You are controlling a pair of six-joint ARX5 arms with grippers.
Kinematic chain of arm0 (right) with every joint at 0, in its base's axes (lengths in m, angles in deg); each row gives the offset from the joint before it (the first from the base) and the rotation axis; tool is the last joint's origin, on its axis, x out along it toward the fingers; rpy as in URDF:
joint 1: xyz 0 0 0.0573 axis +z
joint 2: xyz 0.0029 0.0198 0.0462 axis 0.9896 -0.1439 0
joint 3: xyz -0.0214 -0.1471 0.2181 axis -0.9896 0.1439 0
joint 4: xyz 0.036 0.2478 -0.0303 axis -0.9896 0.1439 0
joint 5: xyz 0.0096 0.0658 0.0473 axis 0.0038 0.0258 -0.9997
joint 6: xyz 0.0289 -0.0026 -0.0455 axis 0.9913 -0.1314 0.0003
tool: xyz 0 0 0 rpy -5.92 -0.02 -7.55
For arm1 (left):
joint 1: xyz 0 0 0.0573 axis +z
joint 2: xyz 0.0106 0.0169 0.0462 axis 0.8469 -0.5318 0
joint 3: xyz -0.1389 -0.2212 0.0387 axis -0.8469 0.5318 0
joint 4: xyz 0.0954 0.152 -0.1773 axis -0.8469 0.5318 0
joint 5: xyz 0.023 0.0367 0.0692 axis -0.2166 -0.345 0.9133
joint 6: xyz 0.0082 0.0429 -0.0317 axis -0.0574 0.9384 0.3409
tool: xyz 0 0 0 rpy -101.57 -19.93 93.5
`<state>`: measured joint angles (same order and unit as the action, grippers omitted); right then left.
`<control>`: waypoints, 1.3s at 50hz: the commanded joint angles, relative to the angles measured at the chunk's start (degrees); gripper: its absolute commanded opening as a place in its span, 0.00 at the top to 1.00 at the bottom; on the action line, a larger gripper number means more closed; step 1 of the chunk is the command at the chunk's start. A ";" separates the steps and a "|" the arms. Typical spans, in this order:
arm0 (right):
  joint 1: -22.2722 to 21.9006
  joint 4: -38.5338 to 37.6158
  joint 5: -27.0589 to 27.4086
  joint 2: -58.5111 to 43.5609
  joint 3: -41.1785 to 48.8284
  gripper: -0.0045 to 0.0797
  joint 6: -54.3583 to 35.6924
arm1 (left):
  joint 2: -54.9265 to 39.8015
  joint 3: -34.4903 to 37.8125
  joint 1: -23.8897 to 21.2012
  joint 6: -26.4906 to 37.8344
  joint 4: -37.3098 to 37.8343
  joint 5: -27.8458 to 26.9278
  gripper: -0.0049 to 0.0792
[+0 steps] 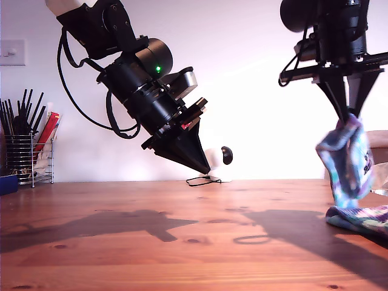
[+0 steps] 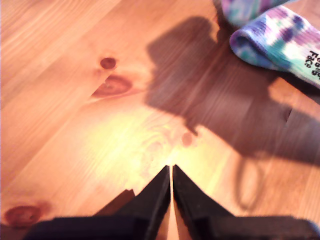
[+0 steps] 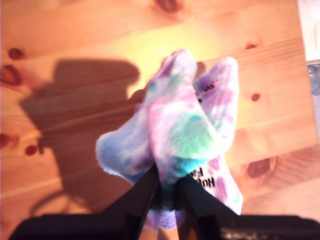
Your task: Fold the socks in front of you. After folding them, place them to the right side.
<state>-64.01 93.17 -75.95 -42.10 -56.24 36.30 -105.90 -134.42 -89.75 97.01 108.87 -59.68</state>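
The tie-dye socks [image 1: 347, 160] hang above the wooden table [image 1: 151, 242] at the exterior view's right, bunched and pinched at the top by my second gripper [image 1: 350, 118], which is shut on them. A further tie-dye part [image 1: 364, 217] lies on the table just below. In the second wrist view the socks [image 3: 185, 125] bulge out over the second gripper [image 3: 169, 175], with black lettering showing. My first gripper [image 1: 205, 170] hovers tilted above the table's middle, shut and holding nothing. From the first wrist view, the first gripper [image 2: 171, 167] points at bare wood, with the socks [image 2: 280, 40] farther off.
A wire holder with black utensils [image 1: 27, 151] and a blue container [image 1: 7, 182] stand at the exterior view's left. A white object with a black cable [image 1: 213, 162] sits by the back wall. Something pale and partly clear [image 1: 379, 176] shows at the exterior view's right edge.
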 commanded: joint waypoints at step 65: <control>-6.27 -56.50 -8.63 27.21 43.85 0.96 6.40 | 0.79 -0.13 -0.17 0.26 2.05 -0.09 0.95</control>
<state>-70.72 38.16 -83.95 -14.52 -14.49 43.29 -105.90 -134.42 -89.78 97.03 111.29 -59.68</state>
